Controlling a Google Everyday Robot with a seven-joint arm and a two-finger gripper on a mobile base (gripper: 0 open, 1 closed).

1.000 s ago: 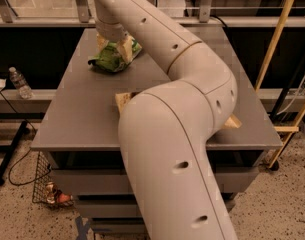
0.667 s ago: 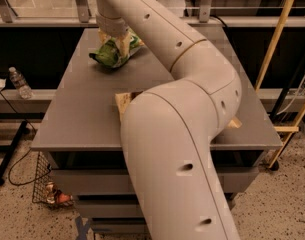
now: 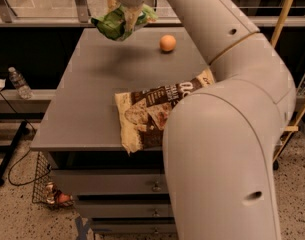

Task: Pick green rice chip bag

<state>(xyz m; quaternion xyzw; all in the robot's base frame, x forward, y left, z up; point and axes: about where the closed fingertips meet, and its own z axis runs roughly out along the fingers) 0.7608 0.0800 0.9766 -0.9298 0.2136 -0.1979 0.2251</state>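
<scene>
The green rice chip bag [image 3: 118, 24] is a small bright green glossy bag. It hangs in the air above the far left part of the grey table [image 3: 87, 109], clear of the surface. My gripper [image 3: 128, 15] is at the top of the view, shut on the bag's upper part. Its fingers are largely visible, one in front of the bag. My large white arm fills the right side of the view.
A larger brown-and-cream chip bag [image 3: 152, 111] lies at the table's near edge, partly under my arm. A small orange ball [image 3: 167, 43] sits at the far middle. A water bottle [image 3: 19, 84] stands on a shelf at the left. Drawers [image 3: 127, 186] are below the table.
The green bag has been lifted off the table and now hangs in my gripper. My arm has moved aside, showing the orange ball and more of the brown bag.
</scene>
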